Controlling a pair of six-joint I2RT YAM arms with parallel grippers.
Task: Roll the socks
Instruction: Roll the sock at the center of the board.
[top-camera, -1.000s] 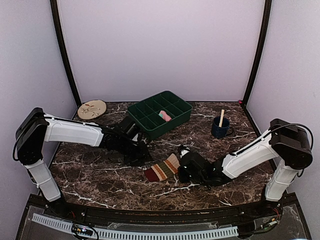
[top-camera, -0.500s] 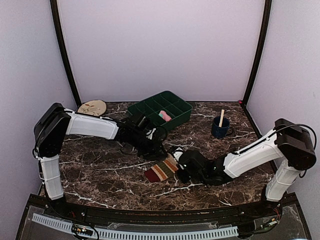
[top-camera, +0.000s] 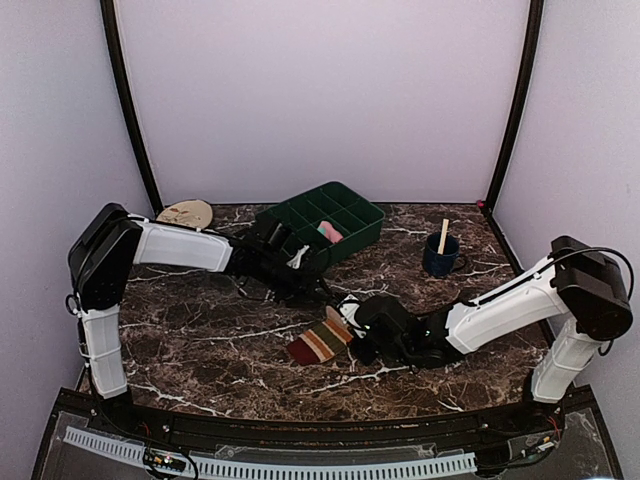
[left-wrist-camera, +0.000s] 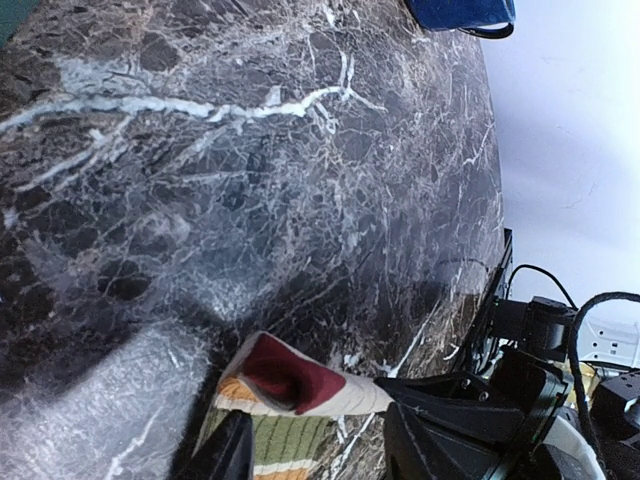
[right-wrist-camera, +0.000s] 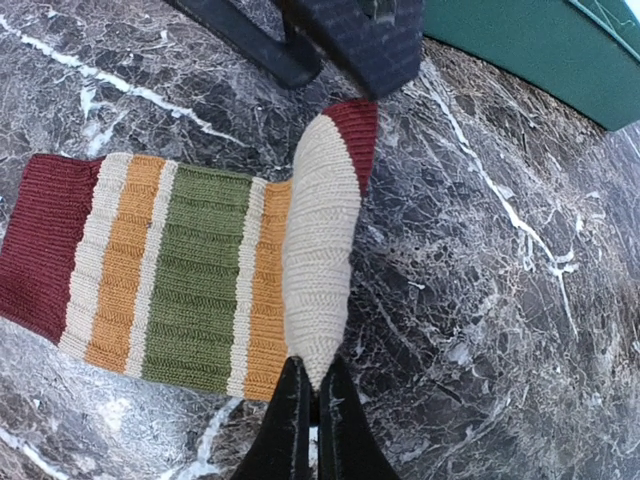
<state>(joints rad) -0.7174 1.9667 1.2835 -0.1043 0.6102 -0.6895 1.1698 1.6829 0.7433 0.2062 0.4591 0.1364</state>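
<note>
The striped sock (top-camera: 320, 341) lies flat on the marble, maroon cuff toward the front left. Its beige foot part (right-wrist-camera: 320, 250) is folded over the stripes, and the maroon heel (left-wrist-camera: 292, 377) shows at the fold's far end. My right gripper (right-wrist-camera: 311, 405) is shut on the near tip of that beige fold. My left gripper (left-wrist-camera: 320, 455) hovers open at the heel end, its fingers (right-wrist-camera: 345, 40) just beyond the heel, not gripping. The pink sock (top-camera: 329, 232) sits in a compartment of the green tray (top-camera: 300, 240).
A blue mug (top-camera: 439, 257) holding a wooden stick stands at the back right. A round beige disc (top-camera: 185, 214) lies at the back left. The tray's edge (right-wrist-camera: 520, 50) is close behind the striped sock.
My left arm has swung right, from beside the tray to the sock's heel end. The right gripper has shifted slightly left, still holding the fold.
</note>
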